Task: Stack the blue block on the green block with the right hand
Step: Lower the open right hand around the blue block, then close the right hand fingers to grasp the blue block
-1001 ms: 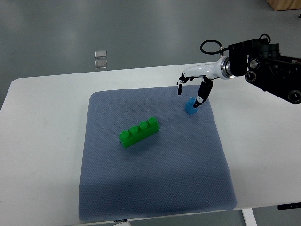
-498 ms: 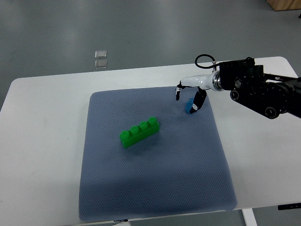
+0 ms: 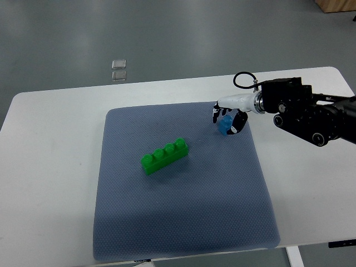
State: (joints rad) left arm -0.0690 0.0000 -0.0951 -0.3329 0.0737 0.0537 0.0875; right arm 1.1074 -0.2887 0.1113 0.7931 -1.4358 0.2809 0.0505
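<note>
Closing since the earlier frame, the right hand (image 3: pixel 228 118) has yet to pinch the blue block (image 3: pixel 225 125); carrying toward eight o'clock onto the green block (image 3: pixel 164 156) remains.

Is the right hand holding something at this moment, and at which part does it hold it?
The right hand is still closing its fingers around the blue block, not yet gripping it. The block is still on the mat.

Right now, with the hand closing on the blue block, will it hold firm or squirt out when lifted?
The blue block looks like small, rigid moulded plastic, so it probably won't deform and is likely light. Its glossy faces could slip between the right hand's fingertips. The textured grey mat should resist sliding if nudged.
</note>
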